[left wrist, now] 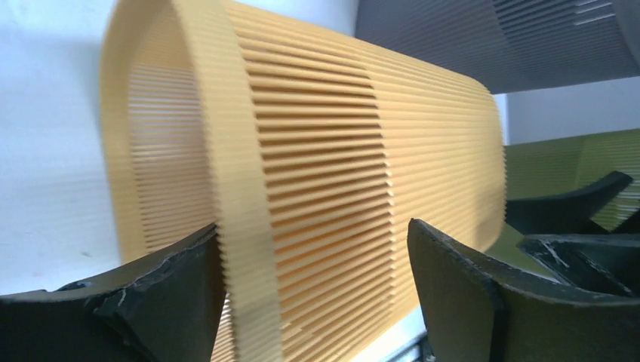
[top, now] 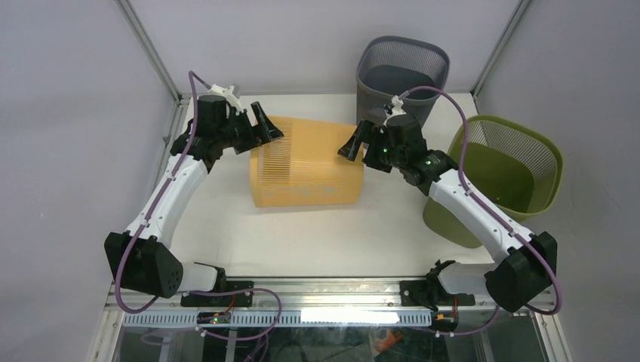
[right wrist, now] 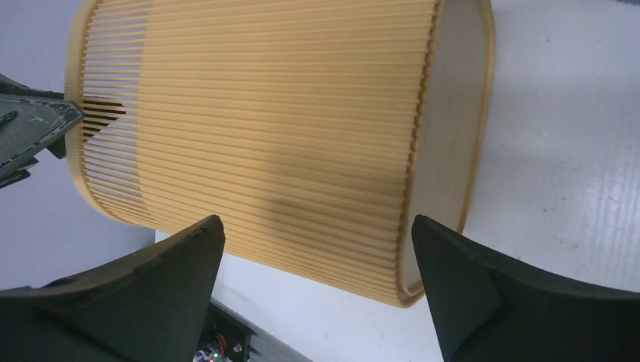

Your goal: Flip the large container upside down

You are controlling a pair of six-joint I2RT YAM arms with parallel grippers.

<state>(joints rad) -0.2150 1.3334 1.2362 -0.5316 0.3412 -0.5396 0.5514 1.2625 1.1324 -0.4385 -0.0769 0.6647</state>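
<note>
Left tool [top: 268,128] spread wide, astride the open rim of the large container [top: 306,162], clamped on nothing. Container on its side mid-worktop [top: 302,241], long axis left to right, rim leftward, closed base rightward. Right tool [top: 353,143] fully spread, empty, just beside the base end. Left arm probably nearer a hold. Smooth white surface; grey basket [top: 401,68] behind, green basket [top: 506,173] near, crowding the right.
</note>
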